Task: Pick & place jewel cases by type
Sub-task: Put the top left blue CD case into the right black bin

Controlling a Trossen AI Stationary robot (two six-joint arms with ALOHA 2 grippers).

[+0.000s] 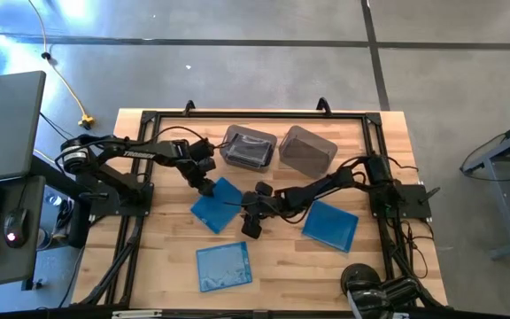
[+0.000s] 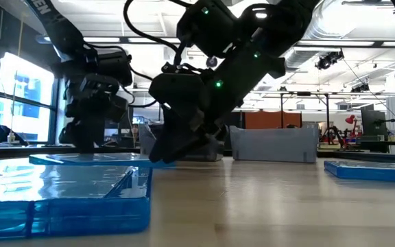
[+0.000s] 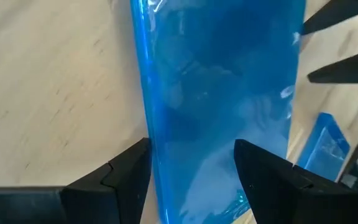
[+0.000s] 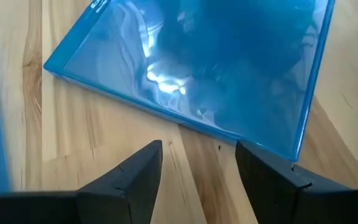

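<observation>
Both grippers low over the blue jewel cases mid-table, neither holding anything.

Left gripper [image 1: 207, 187] has fingers spread over the top edge of the middle blue case [image 1: 217, 205]; right gripper [image 1: 251, 226] sits just right of that case, fingers apart, nothing between. Second blue case [image 1: 331, 224] lies to the right, cloud-patterned case [image 1: 223, 266] nearer the front edge. Dark cases sit in the left bin [image 1: 249, 147]; the right bin [image 1: 307, 150] is beside it.

A pale wooden surface [image 1: 158, 270] carried three blue jewel cases [image 1: 217, 205]: one mid-surface, one [image 1: 330, 224] toward the right edge, one [image 1: 223, 266] near the front edge. Two grey bins [image 1: 248, 146] stood by the back edge.
</observation>
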